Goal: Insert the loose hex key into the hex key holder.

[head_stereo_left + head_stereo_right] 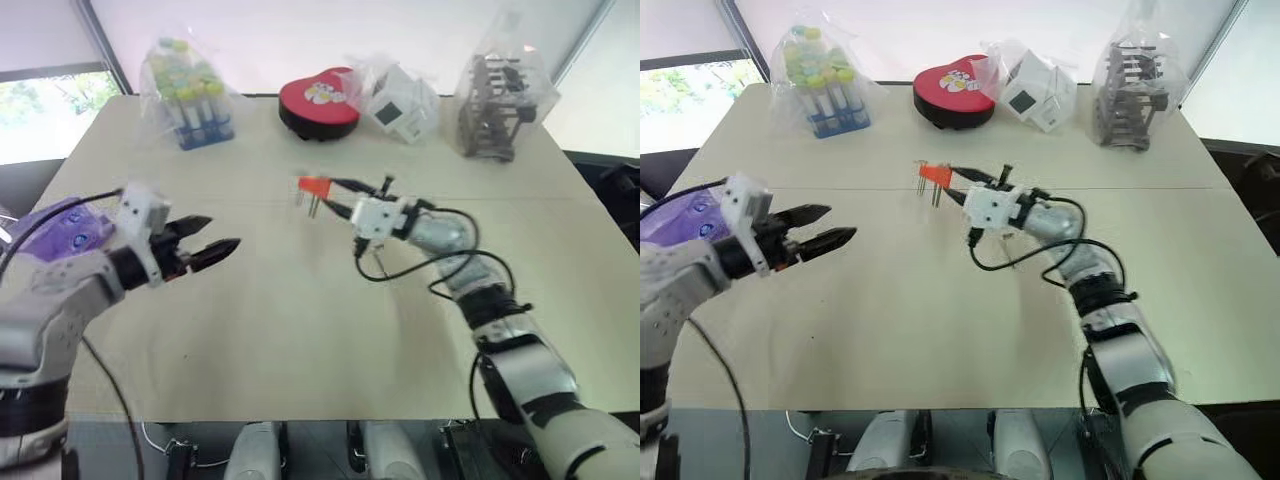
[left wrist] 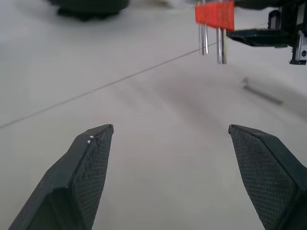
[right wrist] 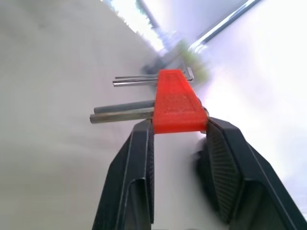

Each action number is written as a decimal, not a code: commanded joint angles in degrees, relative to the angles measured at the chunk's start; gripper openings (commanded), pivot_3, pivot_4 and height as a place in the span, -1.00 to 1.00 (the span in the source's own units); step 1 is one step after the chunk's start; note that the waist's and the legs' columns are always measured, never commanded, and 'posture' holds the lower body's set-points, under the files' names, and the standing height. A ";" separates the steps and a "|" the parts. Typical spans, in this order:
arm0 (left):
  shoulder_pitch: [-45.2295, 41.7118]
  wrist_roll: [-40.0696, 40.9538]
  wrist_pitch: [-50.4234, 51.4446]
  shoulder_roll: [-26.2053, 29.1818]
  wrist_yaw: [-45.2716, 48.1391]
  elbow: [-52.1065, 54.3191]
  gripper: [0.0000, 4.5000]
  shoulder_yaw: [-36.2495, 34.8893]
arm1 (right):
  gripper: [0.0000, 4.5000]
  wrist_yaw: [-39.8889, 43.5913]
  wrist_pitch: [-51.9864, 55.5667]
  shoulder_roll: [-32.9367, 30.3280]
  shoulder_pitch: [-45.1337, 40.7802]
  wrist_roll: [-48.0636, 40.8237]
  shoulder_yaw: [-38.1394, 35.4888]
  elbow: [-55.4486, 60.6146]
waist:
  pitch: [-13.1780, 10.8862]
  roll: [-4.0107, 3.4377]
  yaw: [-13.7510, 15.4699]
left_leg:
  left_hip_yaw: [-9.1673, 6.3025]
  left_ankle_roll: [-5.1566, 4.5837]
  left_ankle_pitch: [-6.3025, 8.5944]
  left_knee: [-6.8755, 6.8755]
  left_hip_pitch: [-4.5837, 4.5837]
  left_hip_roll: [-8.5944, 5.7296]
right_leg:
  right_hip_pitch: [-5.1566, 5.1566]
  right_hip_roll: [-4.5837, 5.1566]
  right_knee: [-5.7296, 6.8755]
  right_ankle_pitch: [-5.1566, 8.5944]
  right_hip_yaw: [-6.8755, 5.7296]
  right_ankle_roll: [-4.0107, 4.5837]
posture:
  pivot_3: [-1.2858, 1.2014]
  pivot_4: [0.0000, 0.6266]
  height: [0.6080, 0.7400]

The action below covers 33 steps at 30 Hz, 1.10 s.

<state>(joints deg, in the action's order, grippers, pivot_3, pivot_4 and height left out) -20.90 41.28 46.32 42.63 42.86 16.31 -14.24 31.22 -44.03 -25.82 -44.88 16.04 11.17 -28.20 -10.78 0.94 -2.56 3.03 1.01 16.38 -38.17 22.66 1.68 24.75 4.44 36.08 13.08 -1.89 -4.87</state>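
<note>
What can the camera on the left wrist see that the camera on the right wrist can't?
Left wrist view: the left gripper with its fingers wide open and nothing between them, and a thin grey rod lying on the table, probably the loose hex key.

Right wrist view: a close look at the right gripper pinching the end of the holder from both sides, with the metal keys sticking out sideways.

Both: the hex key holder, up off the table in the right gripper.
</note>
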 commanded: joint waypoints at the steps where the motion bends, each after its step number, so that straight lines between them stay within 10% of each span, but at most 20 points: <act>1: -7.16 3.62 1.98 -1.29 3.39 -3.30 0.78 2.01 | -0.56 -1.03 -9.15 -5.51 2.14 1.80 -1.01 9.38 | -0.01 0.02 0.19 | 0.01 0.00 0.00 0.00 -0.03 0.02 | -0.01 -0.04 0.02 0.00 0.00 0.00 | 0.03 -0.52 1.00; 33: -22.41 4.75 2.59 -9.08 14.39 -11.25 0.67 11.13 | -0.56 -0.85 -12.04 -12.33 3.06 0.76 -0.95 19.60 | -0.07 0.09 0.97 | 0.04 0.00 -0.03 -0.09 -0.18 0.06 | -0.16 -0.19 0.06 0.02 0.12 0.00 | 0.03 -0.52 1.00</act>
<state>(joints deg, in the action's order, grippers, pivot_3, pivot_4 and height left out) -41.43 46.36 50.29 33.64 57.05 4.60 -2.95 30.68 -56.32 -37.40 -41.13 18.35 11.06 -11.09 -10.85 1.04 -1.59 3.07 1.01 16.35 -38.27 22.48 1.74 24.59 4.26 36.14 13.10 -1.78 -4.87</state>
